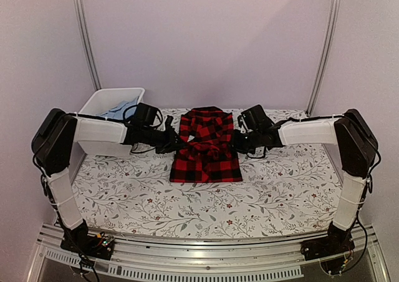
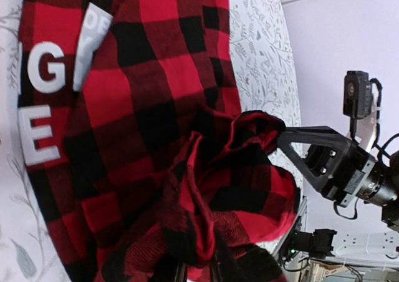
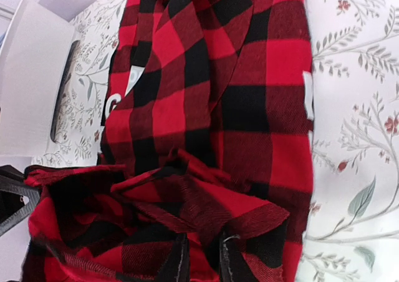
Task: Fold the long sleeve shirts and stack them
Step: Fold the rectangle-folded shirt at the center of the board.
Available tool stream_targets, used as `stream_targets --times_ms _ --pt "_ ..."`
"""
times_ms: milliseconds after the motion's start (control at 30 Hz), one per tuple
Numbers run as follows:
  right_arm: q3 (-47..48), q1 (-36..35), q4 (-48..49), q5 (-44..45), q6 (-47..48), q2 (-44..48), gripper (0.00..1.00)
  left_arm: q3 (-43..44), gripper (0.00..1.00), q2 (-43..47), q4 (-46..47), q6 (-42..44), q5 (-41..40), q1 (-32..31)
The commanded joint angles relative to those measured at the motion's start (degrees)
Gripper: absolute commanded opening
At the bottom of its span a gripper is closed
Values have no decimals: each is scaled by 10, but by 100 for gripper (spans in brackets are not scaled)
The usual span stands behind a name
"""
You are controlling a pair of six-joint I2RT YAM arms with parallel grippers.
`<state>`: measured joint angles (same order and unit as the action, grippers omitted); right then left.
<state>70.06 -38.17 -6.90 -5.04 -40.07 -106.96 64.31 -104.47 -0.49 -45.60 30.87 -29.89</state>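
Shirt: one red-and-black check shirt [image 1: 206, 146], lying at the middle of the counter [image 1: 280, 188]. Its sides are drawn in toward the centre and the lower hem is flat and square.
Left gripper [image 1: 176, 141]: at the shirt's left edge, mid-height. In its own wrist view the fingers are almost buried at the bottom edge of the frame. The jaws are pinching a raised bunch of the shirt.
Right gripper [image 1: 235, 141]: at the shirt's right edge, opposite the left one. Two dark fingertips [image 3: 179, 263] show low in its wrist view, with a fold of the shirt caught between them.
Where they meet: both bunches crowd together over the shirt's middle. The cloth there is too rumpled to tell sleeve from body.
White letters [image 2: 47, 70]: a "G" and an "E" can be read; the rest are cut off by folds and the frame edge.
Bin [image 1: 103, 101]: white, at the back left, partly behind the left arm. Some blue cloth [image 1: 121, 110] shows inside, but what it is cannot be made out.
Counter: covered in a floral print.
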Motion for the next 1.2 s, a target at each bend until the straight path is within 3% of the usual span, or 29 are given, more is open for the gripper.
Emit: stream_targets --times_ms 0,167,233,333,433,567,700,800,1167 --pt "59 28 -9 -19 21 -50 23 72 20 -82 -14 6 9 32" --pt "89 39 -37 -1 35 -45 53 125 49 -103 -28 28 10 45" --pt "91 41 -52 12 44 -32 59 140 60 -94 -47 40 3 53" --pt "81 40 -65 22 53 -6 66 130 68 -66 -51 55 -10 68" --pt "62 33 -68 18 61 16 67 111 71 -35 -54 66 -20 78" --pt "52 6 -68 8 72 31 59 67 69 8 -47 66 -26 72" --pt "55 -15 -55 -28 77 7 32 12 60 40 -30 54 -27 59" --pt "53 -18 -36 -67 73 -20 18 -27 56 59 -18 45 -23 53" --pt "119 18 0 -174 99 -124 15 -79 53 101 -21 34 -16 36"
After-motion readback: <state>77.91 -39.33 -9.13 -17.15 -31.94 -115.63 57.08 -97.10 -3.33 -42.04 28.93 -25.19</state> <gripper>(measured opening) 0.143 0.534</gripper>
